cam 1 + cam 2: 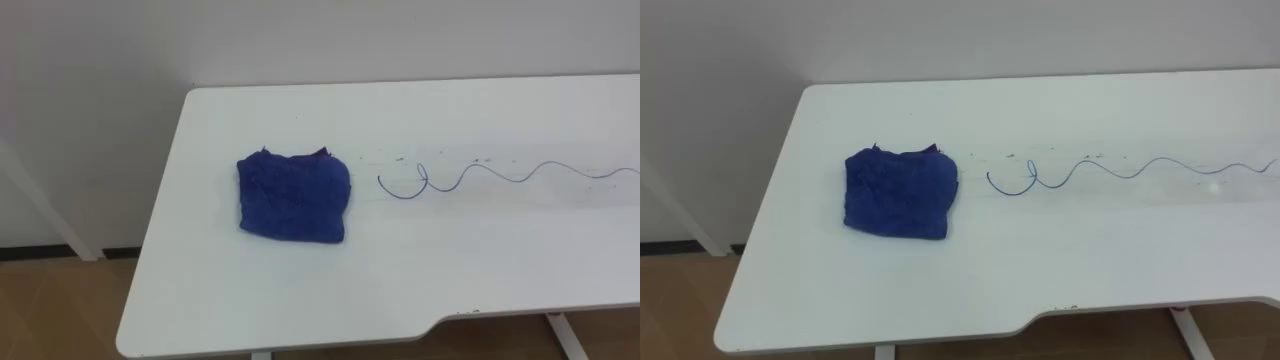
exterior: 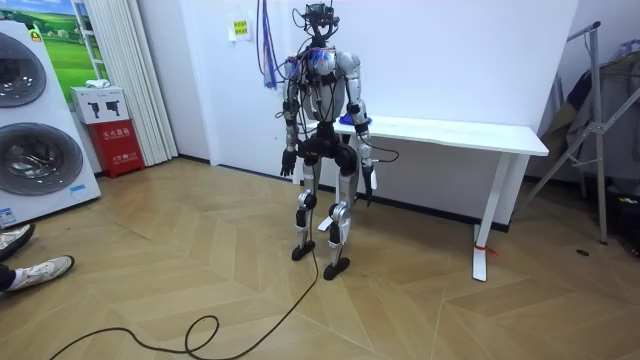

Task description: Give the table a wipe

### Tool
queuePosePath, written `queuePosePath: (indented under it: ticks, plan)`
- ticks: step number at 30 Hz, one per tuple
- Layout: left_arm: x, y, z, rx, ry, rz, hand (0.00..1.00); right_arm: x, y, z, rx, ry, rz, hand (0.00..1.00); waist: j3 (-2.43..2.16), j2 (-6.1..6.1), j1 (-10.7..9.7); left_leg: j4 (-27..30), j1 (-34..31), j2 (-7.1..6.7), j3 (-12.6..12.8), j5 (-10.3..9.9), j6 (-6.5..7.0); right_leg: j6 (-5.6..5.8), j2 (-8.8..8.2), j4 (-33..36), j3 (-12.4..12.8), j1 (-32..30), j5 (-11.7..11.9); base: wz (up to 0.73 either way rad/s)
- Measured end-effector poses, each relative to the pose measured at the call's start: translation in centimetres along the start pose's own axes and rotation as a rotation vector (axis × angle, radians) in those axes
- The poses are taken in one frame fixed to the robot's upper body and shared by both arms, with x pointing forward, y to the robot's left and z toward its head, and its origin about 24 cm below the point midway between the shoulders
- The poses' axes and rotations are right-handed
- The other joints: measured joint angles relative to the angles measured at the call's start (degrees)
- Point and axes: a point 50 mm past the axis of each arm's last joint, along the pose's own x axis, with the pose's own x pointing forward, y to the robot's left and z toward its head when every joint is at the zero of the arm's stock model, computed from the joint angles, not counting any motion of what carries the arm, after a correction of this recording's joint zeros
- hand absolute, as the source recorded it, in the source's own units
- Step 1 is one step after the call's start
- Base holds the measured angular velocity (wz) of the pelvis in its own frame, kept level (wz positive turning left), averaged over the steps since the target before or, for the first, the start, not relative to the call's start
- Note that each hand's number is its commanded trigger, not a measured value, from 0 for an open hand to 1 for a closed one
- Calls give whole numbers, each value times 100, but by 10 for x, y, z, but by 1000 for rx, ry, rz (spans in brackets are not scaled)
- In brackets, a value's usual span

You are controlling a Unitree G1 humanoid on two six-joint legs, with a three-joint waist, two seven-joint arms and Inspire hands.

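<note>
Room view: left hand (image 2: 288,166), right hand (image 2: 370,192) hang, state unclear; cloth (image 1: 293,196) on white table (image 1: 450,262).

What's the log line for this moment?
wipe: not begun | cloth: folded on table, left of squiggle | left hand, right hand: hanging at sides

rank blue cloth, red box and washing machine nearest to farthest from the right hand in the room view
1. blue cloth, on the table end, just above the right hand
2. red box, room view's left
3. washing machine, far left edge
</note>
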Motion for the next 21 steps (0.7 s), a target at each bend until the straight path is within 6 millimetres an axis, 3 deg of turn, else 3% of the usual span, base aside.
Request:
queuePosePath:
  ticks: [15,19,21]
  plan:
    - [0,0,2,-19,-6,-3,0,0,-2,6,7,-35,-9,0,5,20,-2,-1,-12,-1,9,-9,15,2,0,7,8,-14,-1,0]
    - [0,0,0,-21,4,-5,0,0,1,0,57,-15,-6,0,1,15,-15,-1,-2,-5,3,-9,15,6,-3,17,9,3,1,0]
    - [0,0,-1,-26,9,-10,0,1,1,-7,191,0,-12,0,-1,14,-24,2,10,-4,4,-9,15,6,-3,16,12,6,2,0]
